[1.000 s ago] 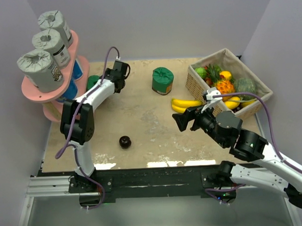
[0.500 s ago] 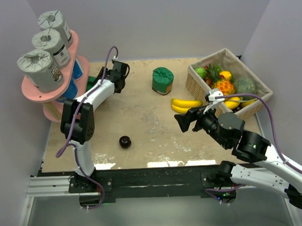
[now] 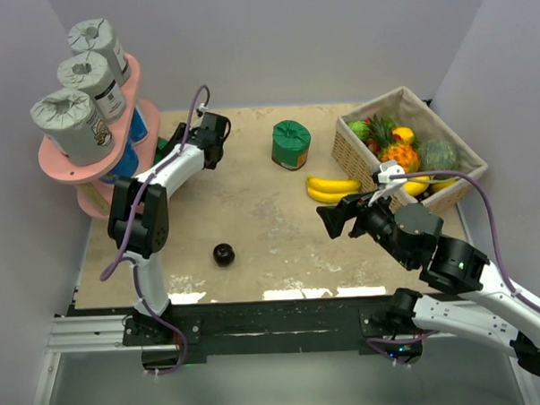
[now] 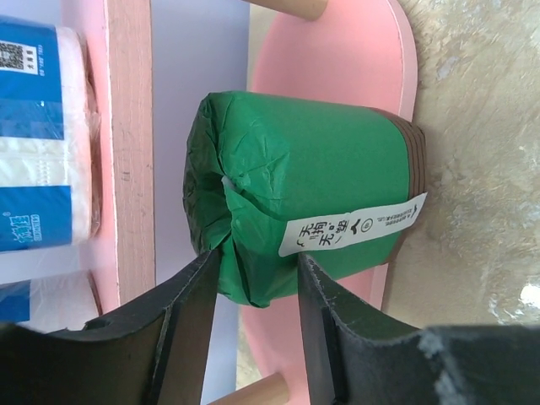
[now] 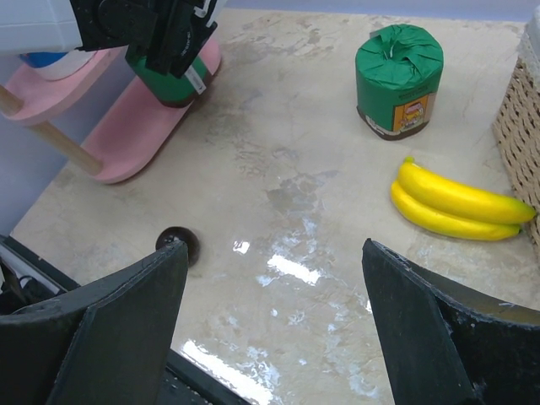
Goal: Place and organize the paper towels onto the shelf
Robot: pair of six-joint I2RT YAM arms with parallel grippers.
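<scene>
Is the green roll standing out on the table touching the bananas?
Apart. The right wrist view shows a strip of bare tabletop between the green roll and the bananas; the top view shows the same gap.

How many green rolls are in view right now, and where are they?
2. One green roll sits on the shelf's lower board at the left gripper; the second green roll stands on the table near the bananas. No sign of hidden ones.

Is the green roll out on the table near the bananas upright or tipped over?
Upright. The green roll stands on its flat end with its gathered top facing up, clear in the right wrist view.
</scene>
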